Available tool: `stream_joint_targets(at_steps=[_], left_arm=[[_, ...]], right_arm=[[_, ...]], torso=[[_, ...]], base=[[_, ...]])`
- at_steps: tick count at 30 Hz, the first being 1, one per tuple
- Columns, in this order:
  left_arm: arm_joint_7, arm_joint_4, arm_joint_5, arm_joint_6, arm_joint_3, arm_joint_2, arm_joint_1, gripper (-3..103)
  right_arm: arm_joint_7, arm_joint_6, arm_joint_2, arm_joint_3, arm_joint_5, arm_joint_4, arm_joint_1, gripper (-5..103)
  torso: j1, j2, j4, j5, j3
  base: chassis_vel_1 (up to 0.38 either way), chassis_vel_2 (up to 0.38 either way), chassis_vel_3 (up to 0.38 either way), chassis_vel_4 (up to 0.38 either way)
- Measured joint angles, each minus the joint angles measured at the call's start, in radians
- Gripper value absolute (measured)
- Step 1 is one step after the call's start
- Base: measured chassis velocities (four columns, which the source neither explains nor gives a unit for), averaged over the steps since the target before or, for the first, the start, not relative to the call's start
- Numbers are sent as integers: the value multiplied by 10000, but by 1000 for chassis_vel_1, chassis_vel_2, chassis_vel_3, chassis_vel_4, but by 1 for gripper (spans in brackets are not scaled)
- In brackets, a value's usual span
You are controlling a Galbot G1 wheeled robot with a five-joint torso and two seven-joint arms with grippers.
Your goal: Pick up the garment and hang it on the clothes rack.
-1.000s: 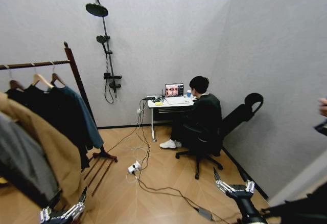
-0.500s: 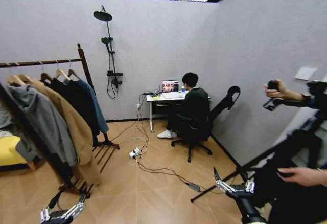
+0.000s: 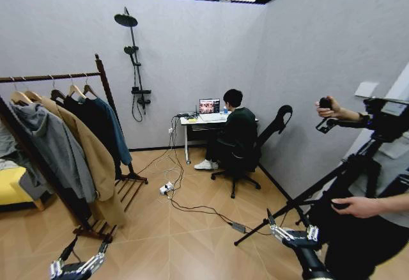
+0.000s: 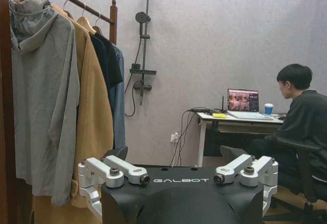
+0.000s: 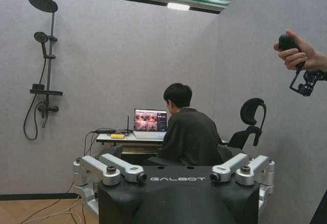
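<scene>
Both grippers, left [image 3: 78,266] and right [image 3: 294,233], are hanging low with jaws open, gripping nothing. The teal garment [image 3: 115,130] is probably sitting at the rack's [image 3: 105,85] far end, so snagging the neighbouring coats is the risk.

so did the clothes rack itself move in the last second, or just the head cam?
Cannot tell that it moved. The clothes rack shifted in the head view, but the shower-head stand on the wall shifted with it, so the camera moved.
</scene>
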Motion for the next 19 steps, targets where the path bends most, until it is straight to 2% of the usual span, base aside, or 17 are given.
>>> stream_joint_targets(at_steps=[12,19], left_arm=[[-2,0,0,0,0,0,0,100],[1,0,0,0,0,0,0,100]], right_arm=[[0,0,0,0,0,0,-3,100],[0,1,0,0,0,0,-3,100]], torso=[[-9,5,-1,6,-2],[-7,4,-1,2,-2]], base=[[18,4,-15,-9],[115,111,-89,-126]])
